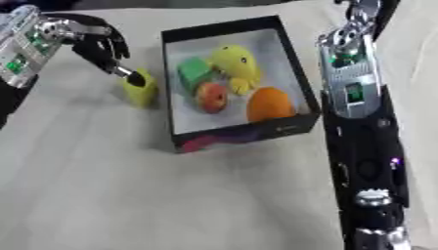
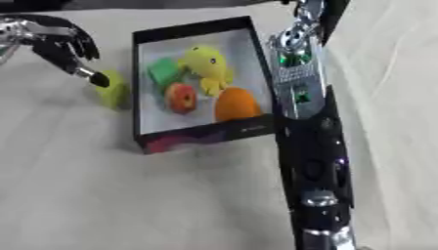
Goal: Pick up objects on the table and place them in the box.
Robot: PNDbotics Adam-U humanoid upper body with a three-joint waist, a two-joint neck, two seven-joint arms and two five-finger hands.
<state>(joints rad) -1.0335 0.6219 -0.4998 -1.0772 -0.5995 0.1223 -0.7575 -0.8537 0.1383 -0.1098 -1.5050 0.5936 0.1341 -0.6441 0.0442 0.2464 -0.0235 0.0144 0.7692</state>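
Note:
A black box (image 1: 295, 73) with a pale floor holds a yellow duck toy (image 1: 234, 62), a green block (image 1: 193, 72), a red and yellow fruit (image 1: 211, 96) and an orange (image 1: 270, 104). Just left of the box a yellow-green block (image 1: 141, 90) stands on the table. My left hand (image 1: 101, 45) hangs over it from the upper left, fingers curled down, one tip at the block's top edge. My right arm runs down the right side past the box. My right hand (image 1: 383, 238) shows at the top edge, its fingers pointing up.
A pale cloth covers the table (image 1: 128, 185). The right forearm (image 1: 355, 88) is raised well above the table. The box's front wall (image 1: 248, 134) carries a pink patch at its left corner.

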